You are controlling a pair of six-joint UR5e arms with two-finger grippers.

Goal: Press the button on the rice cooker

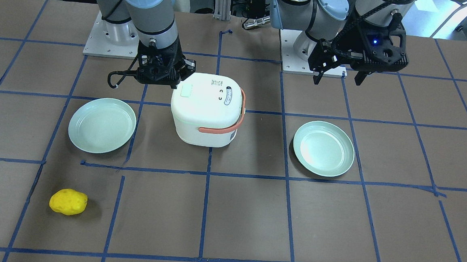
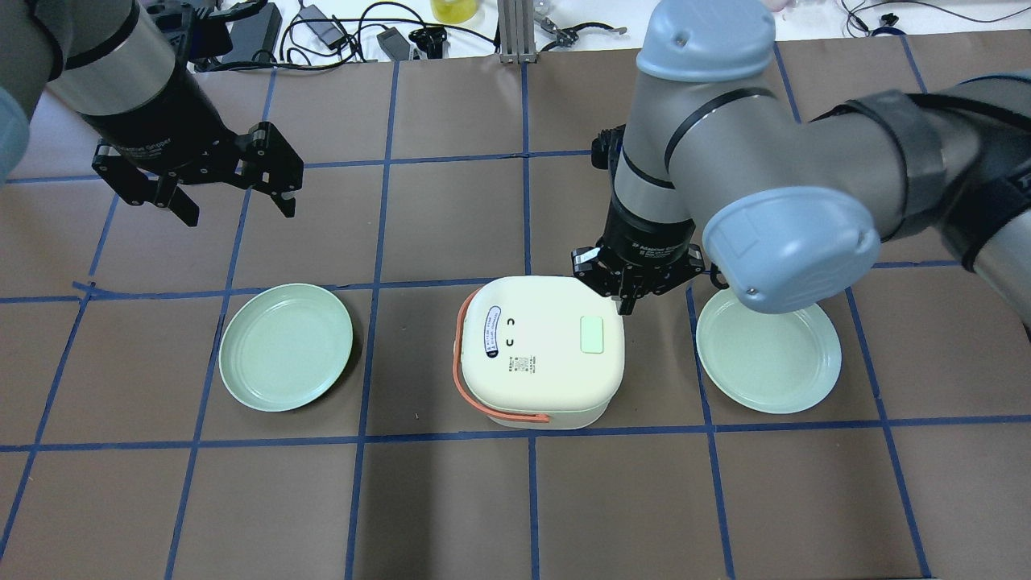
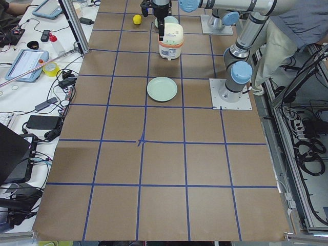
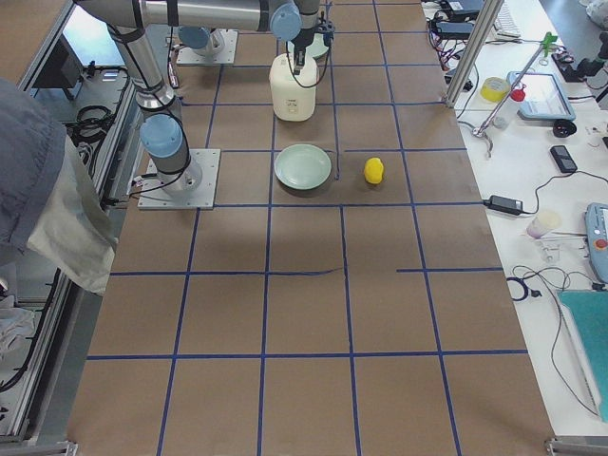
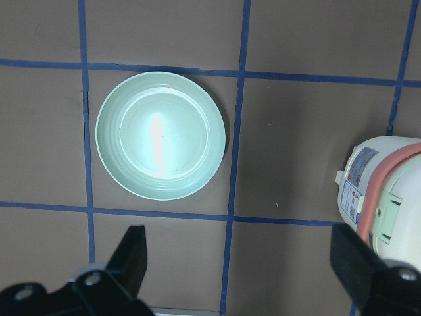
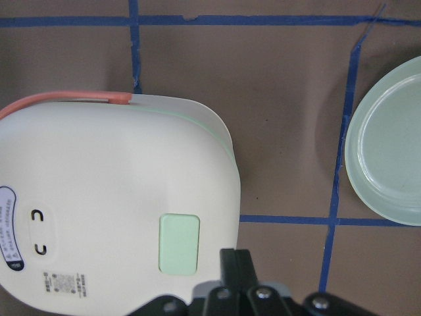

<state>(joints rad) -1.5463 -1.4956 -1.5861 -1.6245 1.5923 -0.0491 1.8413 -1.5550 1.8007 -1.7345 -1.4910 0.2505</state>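
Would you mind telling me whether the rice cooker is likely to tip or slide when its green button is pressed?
Probably not tip: the rice cooker looks squat and broad-based, flat on the table. The button sits near the lid's edge, so a hard push might rock it slightly. Its smooth shell could let the shut right pincer slip.

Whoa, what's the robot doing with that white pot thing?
That's a rice cooker, and the robot is meant to press its pale green button. The right hand, closed to a point, hangs over the lid's edge just beside the button, not on it. The left hand is open and empty, up over the table near a green plate. A second green plate sits on the cooker's other side.
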